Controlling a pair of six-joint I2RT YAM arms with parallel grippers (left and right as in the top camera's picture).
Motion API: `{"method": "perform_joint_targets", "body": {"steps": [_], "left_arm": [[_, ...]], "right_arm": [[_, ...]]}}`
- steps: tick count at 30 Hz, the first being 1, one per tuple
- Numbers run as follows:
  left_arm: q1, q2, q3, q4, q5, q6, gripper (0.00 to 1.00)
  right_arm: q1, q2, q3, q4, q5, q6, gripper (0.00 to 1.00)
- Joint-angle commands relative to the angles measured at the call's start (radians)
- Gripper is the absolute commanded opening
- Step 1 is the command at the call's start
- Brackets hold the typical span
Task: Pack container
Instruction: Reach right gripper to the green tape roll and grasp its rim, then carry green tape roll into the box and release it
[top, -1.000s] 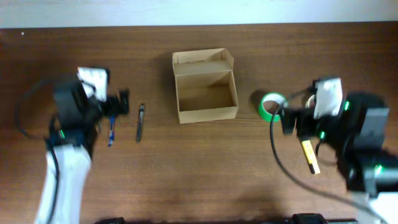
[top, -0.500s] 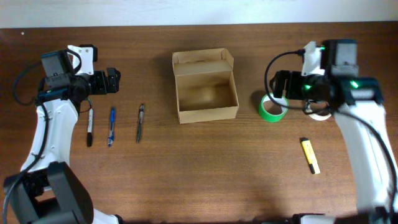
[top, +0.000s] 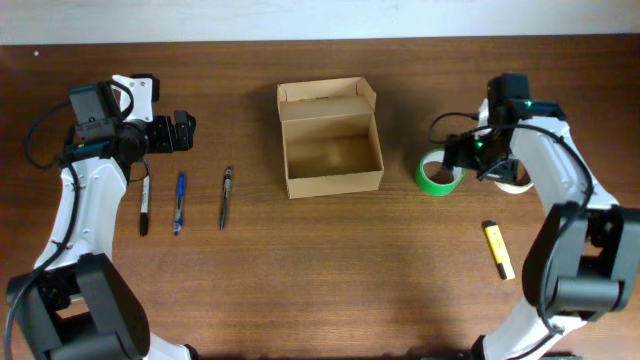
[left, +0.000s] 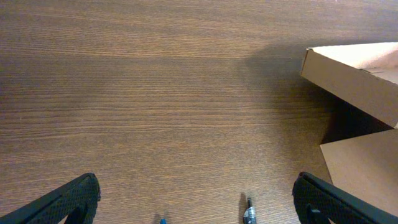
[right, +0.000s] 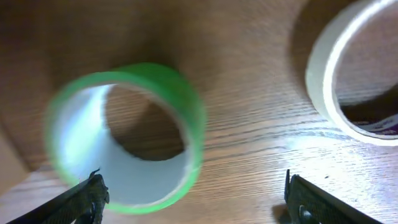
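The container (top: 330, 150) is a tan cardboard box at the table's middle, open and empty inside, with its lid flap (top: 325, 92) folded back. Its corner shows in the left wrist view (left: 360, 68). My left gripper (top: 180, 132) is open and empty, hovering left of the box above the pens; its fingers (left: 199, 205) are wide apart. My right gripper (top: 465, 155) is open over a green tape roll (top: 435, 177), right of the box. In the right wrist view the green roll (right: 180, 87) lies by the left finger, with the gripper (right: 196, 205) spread wide.
A white tape roll (top: 512, 182) lies right of the green one and also shows in the right wrist view (right: 329, 81). A yellow marker (top: 498, 250) lies nearer the front right. A black marker (top: 144, 200), a blue pen (top: 180, 203) and a black pen (top: 226, 197) lie left of the box.
My right arm has swung in and dropped, so its gripper now sits just over the green tape roll. My left arm moved down to the back left, then held still.
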Motion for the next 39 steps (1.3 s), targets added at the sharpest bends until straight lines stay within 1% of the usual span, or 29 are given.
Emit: {"method": "perform_joint_targets", "body": {"steps": [1, 7, 12, 15, 18, 20, 21, 24, 28, 32, 36, 39], "left_arm": [[0.003, 0.009, 0.01, 0.002, 0.018, 0.016, 0.99], [0.003, 0.009, 0.01, 0.002, 0.018, 0.016, 0.99], [0.003, 0.009, 0.01, 0.002, 0.018, 0.016, 0.99], [0.003, 0.009, 0.01, 0.002, 0.018, 0.016, 0.99], [0.003, 0.009, 0.01, 0.002, 0.018, 0.016, 0.99], [0.003, 0.009, 0.01, 0.002, 0.018, 0.016, 0.99], [0.003, 0.009, 0.01, 0.002, 0.018, 0.016, 0.99], [0.003, 0.009, 0.01, 0.002, 0.018, 0.016, 0.99], [0.003, 0.009, 0.01, 0.002, 0.018, 0.016, 0.99], [0.003, 0.009, 0.01, 0.002, 0.018, 0.016, 0.99], [0.003, 0.009, 0.01, 0.002, 0.018, 0.016, 0.99], [0.003, 0.009, 0.01, 0.002, 0.018, 0.016, 0.99]], "right_arm": [[-0.023, 0.025, 0.013, -0.003, 0.023, 0.011, 0.9], [-0.021, 0.055, 0.008, 0.019, 0.023, 0.0, 0.86], [-0.02, 0.114, 0.008, 0.031, 0.019, 0.001, 0.79], [-0.019, 0.14, 0.008, 0.037, 0.018, 0.001, 0.63], [-0.019, 0.16, 0.007, 0.044, 0.019, 0.001, 0.39], [-0.019, 0.166, 0.007, 0.045, 0.019, 0.001, 0.34], [-0.019, 0.167, 0.007, 0.045, 0.019, 0.001, 0.29], [-0.02, 0.167, 0.008, 0.049, 0.019, 0.001, 0.04], [-0.019, 0.163, 0.02, 0.023, 0.019, 0.001, 0.04], [-0.019, 0.133, 0.088, -0.06, 0.018, 0.0, 0.04], [-0.003, 0.07, 0.245, -0.194, 0.018, -0.002, 0.04], [0.042, 0.011, 0.394, -0.29, 0.007, -0.038, 0.04]]}}
